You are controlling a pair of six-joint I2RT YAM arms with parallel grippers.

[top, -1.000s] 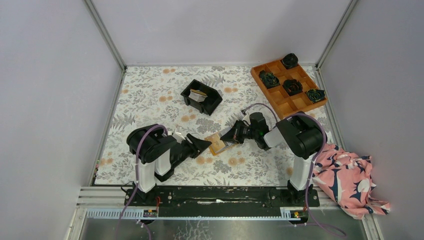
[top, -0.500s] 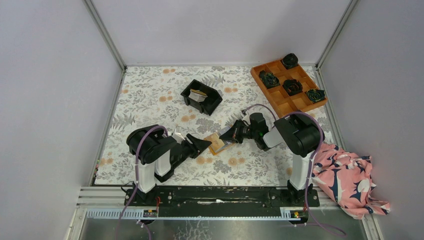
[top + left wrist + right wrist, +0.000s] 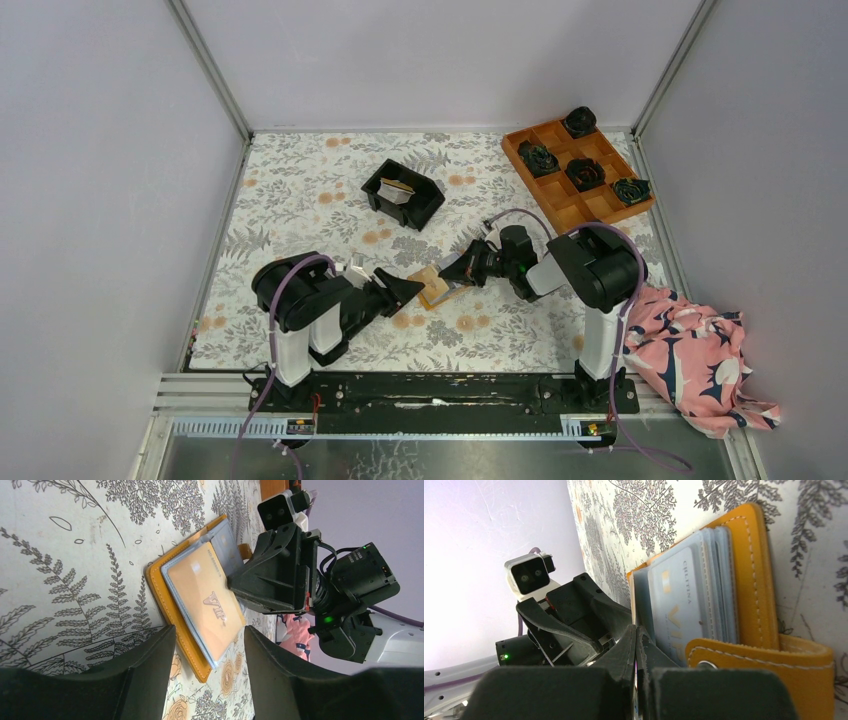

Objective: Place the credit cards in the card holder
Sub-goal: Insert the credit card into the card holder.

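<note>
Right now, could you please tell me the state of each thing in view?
Wallet: open, flat, cards in pockets.
Left claw: open, empty.
Right claw: shut, at the wallet.
Bin: upright, holds loose cards.
Tray: four rosettes in compartments.
Cloth: crumpled.

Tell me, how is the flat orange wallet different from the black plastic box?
The flat orange wallet is thin and lies open; the black plastic box is deep with upright walls. The wallet is orange with pale pockets; the box is all black. Both hold cards.
</note>
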